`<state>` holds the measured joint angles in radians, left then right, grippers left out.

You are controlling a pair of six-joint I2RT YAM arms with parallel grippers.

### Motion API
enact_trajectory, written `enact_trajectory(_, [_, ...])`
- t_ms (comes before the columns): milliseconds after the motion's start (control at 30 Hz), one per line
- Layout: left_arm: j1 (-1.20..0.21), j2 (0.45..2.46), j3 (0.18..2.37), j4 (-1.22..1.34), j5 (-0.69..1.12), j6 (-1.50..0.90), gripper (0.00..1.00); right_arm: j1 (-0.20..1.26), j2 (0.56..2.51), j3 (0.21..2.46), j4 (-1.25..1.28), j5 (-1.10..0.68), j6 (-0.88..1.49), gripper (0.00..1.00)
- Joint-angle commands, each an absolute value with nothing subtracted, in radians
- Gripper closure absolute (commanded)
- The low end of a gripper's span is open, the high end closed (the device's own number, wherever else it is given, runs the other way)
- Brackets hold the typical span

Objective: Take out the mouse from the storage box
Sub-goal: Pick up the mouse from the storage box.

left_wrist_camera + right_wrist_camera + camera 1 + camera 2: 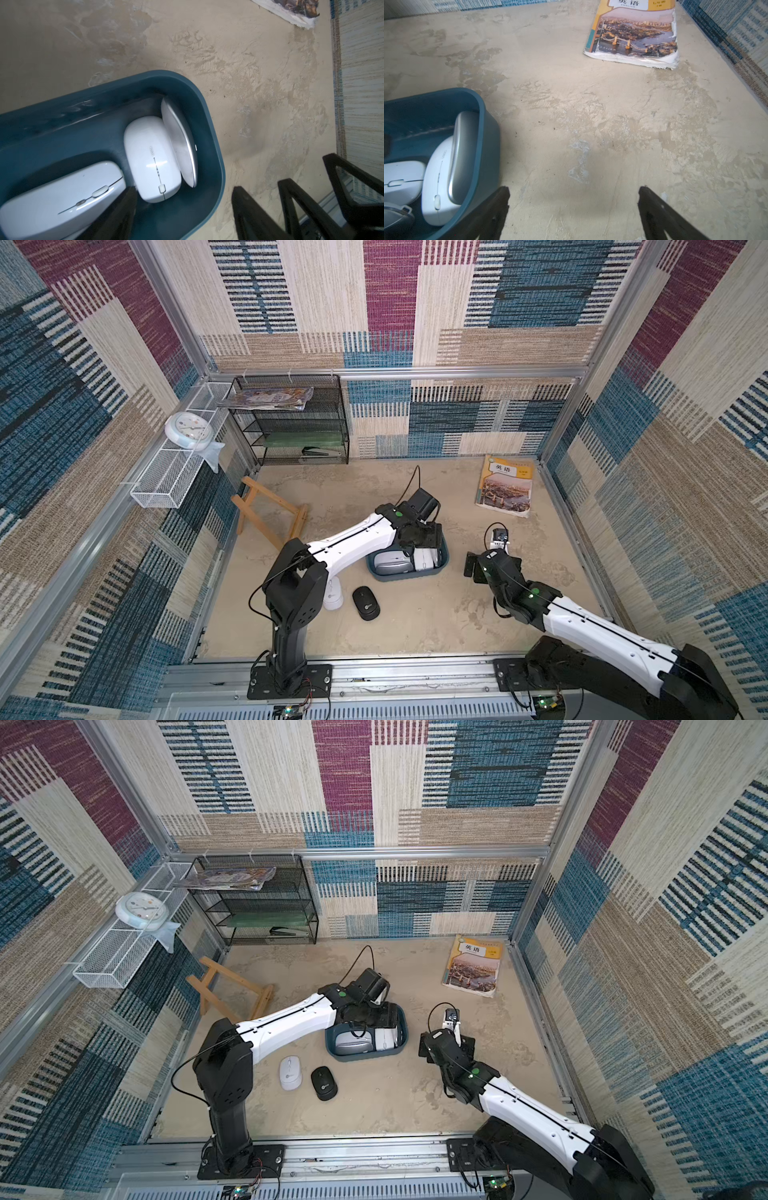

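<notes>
Left wrist view gives us the closest look. The storage box [83, 124] lies under the left claw [185, 188], and several mice are packed in it. The first white mouse [62, 197] lies flat on the outer side of the inner finger [124, 209]. The second white mouse [152, 160] leans between the two fingers. A silver mouse [180, 143] stands on its edge beyond it, against the end wall of the box.

We judge these mice to be light, hard and smooth, with rounded shells, so they can slip out of a weak pinch. The good place to hold is across the two long flanks, near the middle of the body. The box also looks light, so it may move together with a mouse.

The left claw is wide open and holds nothing. Its inner finger is above the box, over the mice; it does not touch them. Its other finger is outside the box wall. The right claw [574, 189] is fully open and empty above the bare table, with the box just beside it.
</notes>
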<state>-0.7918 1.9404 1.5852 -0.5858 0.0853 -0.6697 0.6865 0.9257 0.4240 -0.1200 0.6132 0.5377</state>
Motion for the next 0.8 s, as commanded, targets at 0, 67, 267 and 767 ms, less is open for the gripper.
enact_trajectory(0, [-0.802, 1.991, 1.637, -0.628, 0.074, -0.669, 0.3, 0.683, 0.896, 0.405, -0.061, 0.591, 0.533, 0.0])
enact_trajectory(67, [-0.805, 2.028, 1.672, -0.645, 0.066, -0.675, 0.35, 0.681, 0.883, 0.399, -0.056, 0.588, 0.531, 0.0])
enact_trajectory(267, [-0.808, 2.087, 1.717, -0.66, 0.064, -0.683, 0.46, 0.68, 0.873, 0.391, -0.051, 0.582, 0.531, 0.0])
enact_trajectory(767, [-0.808, 2.188, 1.776, -0.674, 0.064, -0.722, 0.62, 0.679, 0.866, 0.384, -0.046, 0.584, 0.537, 0.0])
